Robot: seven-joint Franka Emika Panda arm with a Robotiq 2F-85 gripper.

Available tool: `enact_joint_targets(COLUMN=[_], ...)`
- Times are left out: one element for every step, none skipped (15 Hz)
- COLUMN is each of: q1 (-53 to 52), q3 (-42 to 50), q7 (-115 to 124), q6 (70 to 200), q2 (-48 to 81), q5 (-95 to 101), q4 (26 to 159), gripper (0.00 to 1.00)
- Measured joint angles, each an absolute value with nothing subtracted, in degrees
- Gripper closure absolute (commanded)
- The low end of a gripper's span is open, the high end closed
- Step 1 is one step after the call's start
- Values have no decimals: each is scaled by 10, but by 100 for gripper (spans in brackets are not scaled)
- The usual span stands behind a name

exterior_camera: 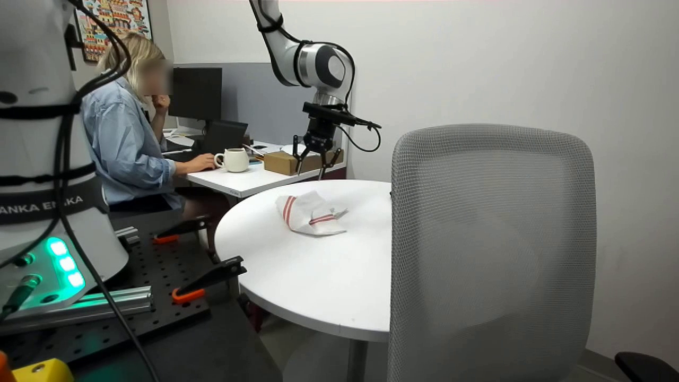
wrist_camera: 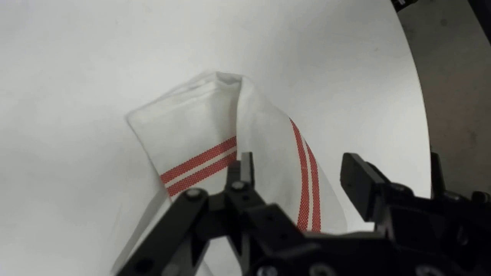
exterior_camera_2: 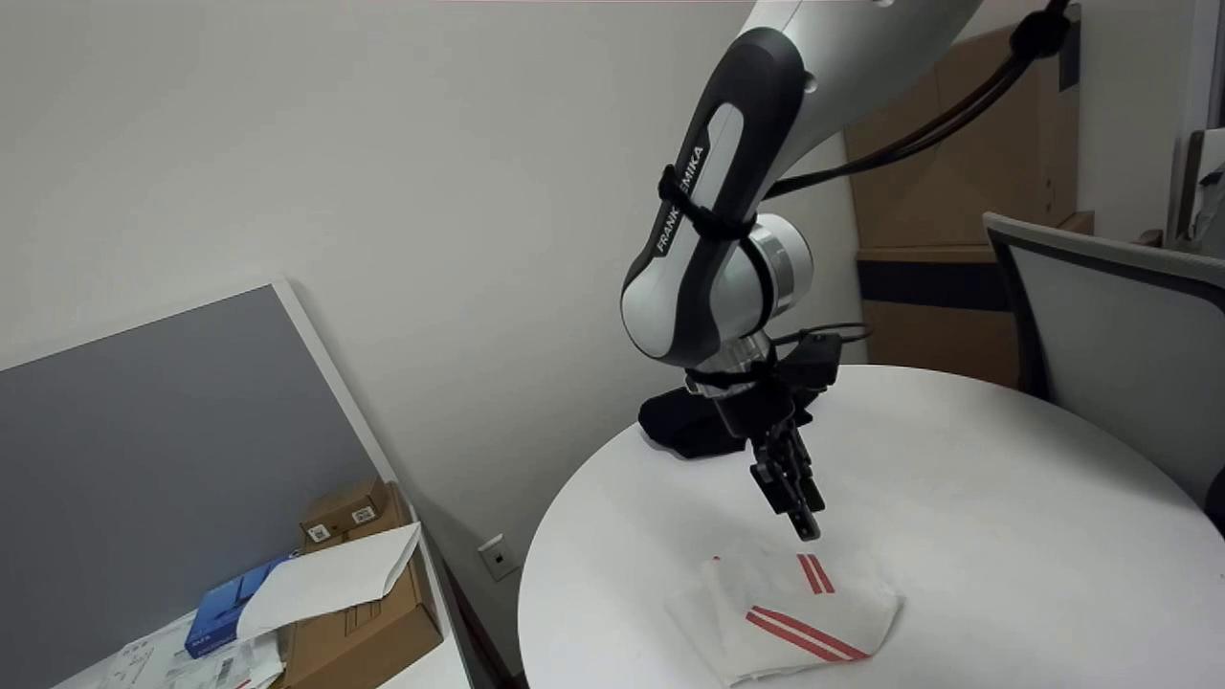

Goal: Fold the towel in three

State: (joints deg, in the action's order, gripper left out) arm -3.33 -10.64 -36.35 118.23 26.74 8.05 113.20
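Observation:
The towel [exterior_camera: 305, 209] is a white cloth with red stripes on the round white table [exterior_camera: 297, 276]. It is bunched and partly folded over itself, with uneven layers; it also shows in an exterior view [exterior_camera_2: 785, 598]. In the wrist view the towel [wrist_camera: 268, 134] has a raised fold running down its middle, and its lower part is hidden behind the gripper. My gripper [wrist_camera: 297, 163] is open and empty, its fingers wide apart over the towel. In both exterior views the gripper [exterior_camera: 310, 174] [exterior_camera_2: 806, 528] is above the table, apart from the towel.
A grey mesh chair [exterior_camera: 493, 239] stands against the table side and hides part of the tabletop. A black object [exterior_camera_2: 684, 426] lies at the table's edge by the wall. A desk with a cardboard box [exterior_camera: 281, 163] and a mug [exterior_camera: 236, 160] adjoins; a person [exterior_camera: 124, 127] sits there.

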Motion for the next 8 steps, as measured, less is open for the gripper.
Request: enact_joint_targets(q1=[-33, -33, -33, -33, -33, -34, -34, -34], q3=[-106, -106, -107, -107, -109, -111, -114, -118], q7=[-363, -363, -363, -363, -363, -363, -363, -362], q6=[1182, 1182, 1182, 1182, 1182, 1182, 1183, 1184], q2=[267, 267, 267, 267, 266, 264, 261, 256], q5=[81, 81, 81, 81, 80, 80, 77, 71], q4=[1132, 1132, 1132, 1132, 1132, 1132, 1134, 1136], gripper=[1, 0, 0, 0, 0, 0, 0, 0])
